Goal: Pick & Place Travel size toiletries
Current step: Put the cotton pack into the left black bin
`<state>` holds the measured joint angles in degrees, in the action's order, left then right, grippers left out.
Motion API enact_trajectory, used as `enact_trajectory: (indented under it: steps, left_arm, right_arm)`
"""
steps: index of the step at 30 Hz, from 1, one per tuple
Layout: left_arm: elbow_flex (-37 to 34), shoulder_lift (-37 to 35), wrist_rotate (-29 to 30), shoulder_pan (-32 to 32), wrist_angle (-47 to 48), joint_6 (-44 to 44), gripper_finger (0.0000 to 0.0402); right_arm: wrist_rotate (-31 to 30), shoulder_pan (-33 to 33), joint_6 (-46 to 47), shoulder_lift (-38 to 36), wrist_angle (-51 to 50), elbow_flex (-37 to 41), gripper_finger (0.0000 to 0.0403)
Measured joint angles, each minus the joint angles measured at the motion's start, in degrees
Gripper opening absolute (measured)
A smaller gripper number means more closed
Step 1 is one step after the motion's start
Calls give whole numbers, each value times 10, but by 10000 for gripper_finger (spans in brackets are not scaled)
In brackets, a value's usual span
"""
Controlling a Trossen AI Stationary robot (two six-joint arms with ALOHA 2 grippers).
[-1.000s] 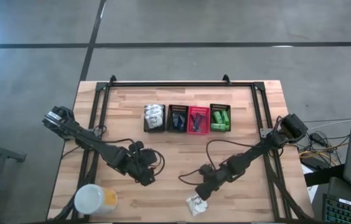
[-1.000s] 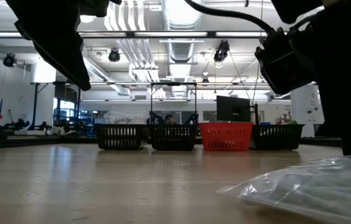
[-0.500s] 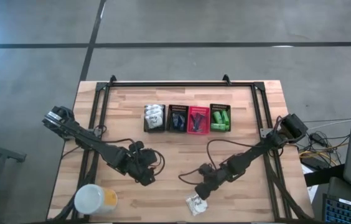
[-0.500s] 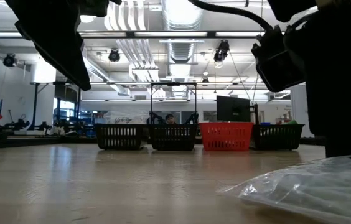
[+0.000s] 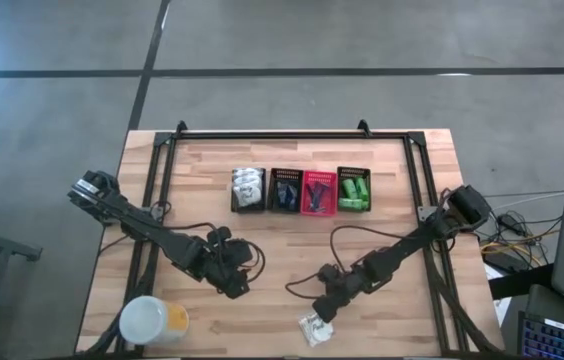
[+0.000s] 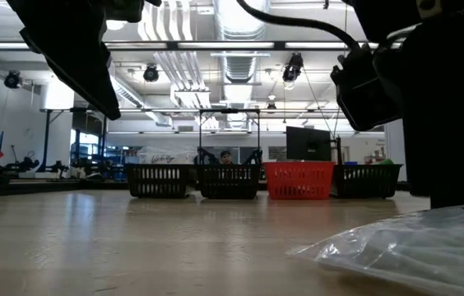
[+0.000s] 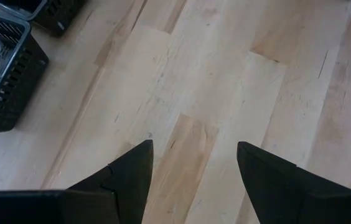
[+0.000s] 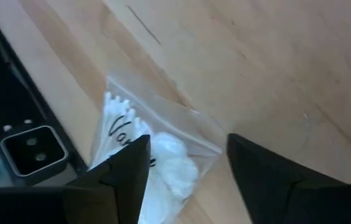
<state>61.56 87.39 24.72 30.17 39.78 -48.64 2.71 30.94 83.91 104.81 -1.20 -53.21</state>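
Observation:
A white crinkly packet in a clear bag (image 5: 314, 328) lies flat near the table's near edge; it also shows in the low view (image 6: 413, 247) and the right wrist view (image 8: 154, 152). My right gripper (image 5: 325, 308) is open and hangs just above the packet's far side (image 8: 188, 158), with one finger over the packet and the other over bare wood. My left gripper (image 5: 235, 286) is open over bare wood (image 7: 194, 149), left of centre. Other toiletries lie in the baskets: white packets (image 5: 248, 188), green bottles (image 5: 353, 188).
Four small baskets stand in a row at the far middle of the table: three black (image 5: 285, 190) and one red (image 5: 318, 192). A large yellow container with a white lid (image 5: 152, 322) stands at the near left corner. Bare wood lies between the two arms.
My right gripper has edged slightly toward the packet. The packet has stayed where it was.

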Motion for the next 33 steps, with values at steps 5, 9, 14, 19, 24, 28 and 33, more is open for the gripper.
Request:
enact_trajectory:
  steps: [5, 9, 14, 19, 24, 28, 33]
  left_arm:
    - [-1, 0, -1, 0, 3, -1, 236]
    - [-5, 0, -6, 0, 1, -6, 236]
    - [-16, 0, -15, 0, 0, -11, 236]
    - [-19, 0, -17, 2, -1, -12, 236]
    - [-19, -14, -17, 10, 22, -21, 236]
    - [-19, -49, -5, 18, 61, -54, 236]
    - [-19, -113, 40, 25, 113, -91, 236]
  right_arm:
    - [22, 1, -3, 30, 35, -5, 193]
    - [23, 1, -8, 33, 33, -10, 159]
    - [24, 2, -42, 35, 25, -18, 94]
    - [19, 2, -45, 36, 25, -18, 18]
    - [-21, 0, -48, 23, 22, -22, 9]
    - [-44, -24, -72, -1, 18, -28, 9]
    - [-59, -81, -135, -29, 15, -48, 8]
